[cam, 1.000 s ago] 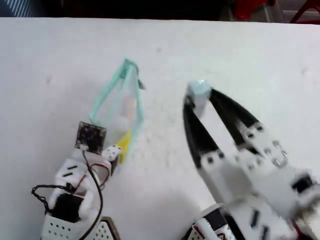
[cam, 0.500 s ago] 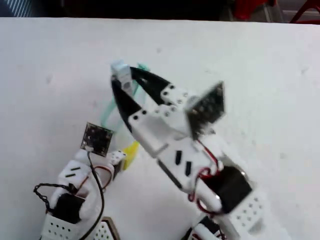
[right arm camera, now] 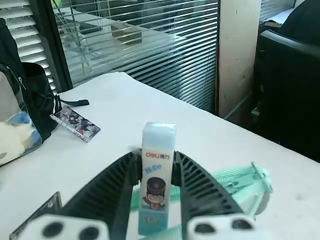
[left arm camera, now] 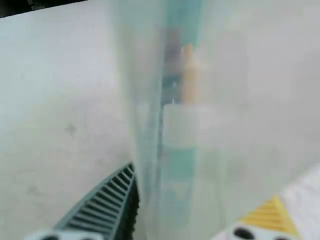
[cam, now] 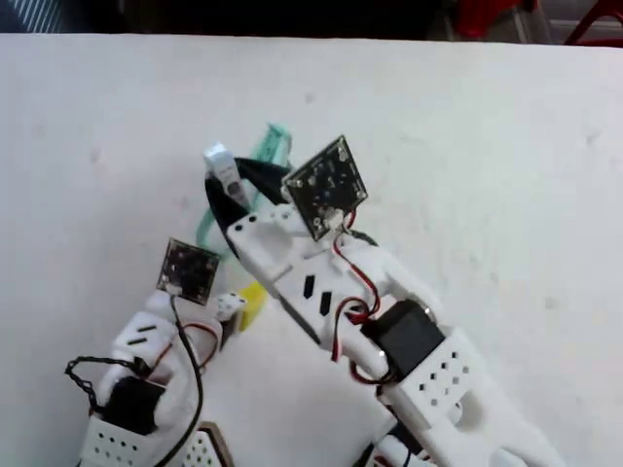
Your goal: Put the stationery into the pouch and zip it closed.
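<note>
Right gripper point(right arm camera: 158, 162) clamped on eraser point(right arm camera: 159, 142), by pouch point(cam: 276, 139). Left gripper point(cam: 241, 304), at 6 o'clock of eraser, pinched pouch's end.

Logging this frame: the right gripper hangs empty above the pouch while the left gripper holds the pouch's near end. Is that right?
Not quite. The right gripper is not empty: it is shut on a blue-and-white eraser, as the right wrist view shows. The rest stands: it hangs above the pouch, and the left gripper holds the pouch's near end.
</note>
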Controlling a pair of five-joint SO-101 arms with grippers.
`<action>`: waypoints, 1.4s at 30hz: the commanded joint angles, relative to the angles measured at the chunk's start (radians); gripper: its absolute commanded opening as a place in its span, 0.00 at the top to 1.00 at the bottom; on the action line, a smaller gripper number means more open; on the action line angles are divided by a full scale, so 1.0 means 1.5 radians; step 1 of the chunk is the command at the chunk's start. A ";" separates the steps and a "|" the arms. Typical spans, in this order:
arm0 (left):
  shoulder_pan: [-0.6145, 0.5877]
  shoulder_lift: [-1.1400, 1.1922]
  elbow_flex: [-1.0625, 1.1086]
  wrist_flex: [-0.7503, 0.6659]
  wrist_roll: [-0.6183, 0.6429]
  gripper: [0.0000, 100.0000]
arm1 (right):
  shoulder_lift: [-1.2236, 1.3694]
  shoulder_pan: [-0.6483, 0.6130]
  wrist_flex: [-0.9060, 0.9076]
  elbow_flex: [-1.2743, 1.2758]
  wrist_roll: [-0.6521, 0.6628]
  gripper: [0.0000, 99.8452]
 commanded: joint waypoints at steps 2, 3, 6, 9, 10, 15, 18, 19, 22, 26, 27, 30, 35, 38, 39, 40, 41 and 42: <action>0.006 0.001 -0.042 -0.007 -0.008 0.72 | -0.002 -0.002 -0.012 -0.005 -0.006 0.98; 0.006 0.001 -0.042 -0.007 -0.008 0.72 | -0.006 -0.002 -0.012 -0.005 -0.006 0.98; 0.006 0.001 -0.042 -0.007 -0.007 0.72 | -0.034 -0.003 0.020 -0.006 -0.005 0.98; 0.006 0.001 -0.042 -0.007 -0.007 0.72 | -0.066 -0.002 0.058 -0.006 -0.005 0.93; 0.006 0.001 -0.042 -0.007 -0.006 0.72 | -0.072 -0.002 0.066 -0.006 -0.005 0.89; 0.006 0.001 -0.042 -0.007 -0.005 0.72 | -0.081 -0.003 0.102 -0.005 -0.005 0.79; 0.006 0.001 -0.042 -0.007 -0.005 0.72 | -0.086 -0.002 0.106 -0.005 -0.005 0.84; 0.006 0.001 -0.041 -0.007 -0.004 0.72 | -0.087 -0.002 0.106 -0.006 -0.005 0.86; 0.006 0.001 -0.041 -0.006 -0.004 0.72 | -0.081 -0.002 0.094 -0.010 -0.005 0.91; 0.006 0.001 -0.041 -0.006 -0.005 0.72 | -0.080 -0.001 0.074 -0.011 0.011 0.92; 0.006 0.001 -0.041 -0.006 -0.005 0.72 | -0.087 -0.001 0.073 -0.015 0.036 0.93; 0.006 0.001 -0.041 -0.004 -0.006 0.72 | -0.096 0.001 0.074 -0.097 0.118 0.93; 0.006 0.001 -0.027 -0.020 -0.007 0.72 | 0.042 0.002 0.070 -0.289 0.136 0.93; 0.006 0.001 -0.027 -0.018 -0.007 0.72 | 0.204 0.002 0.180 -0.448 0.136 0.93; 0.006 0.001 -0.028 -0.018 -0.007 0.72 | 0.254 0.002 0.224 -0.508 0.136 0.94; 0.006 0.001 -0.028 -0.018 -0.007 0.72 | 0.299 0.002 0.266 -0.567 0.136 0.96; 0.006 0.001 -0.028 -0.018 -0.007 0.72 | 0.341 0.002 0.306 -0.628 0.136 0.98; 0.006 0.001 -0.028 -0.018 -0.007 0.72 | 0.379 0.003 0.344 -0.684 0.136 0.99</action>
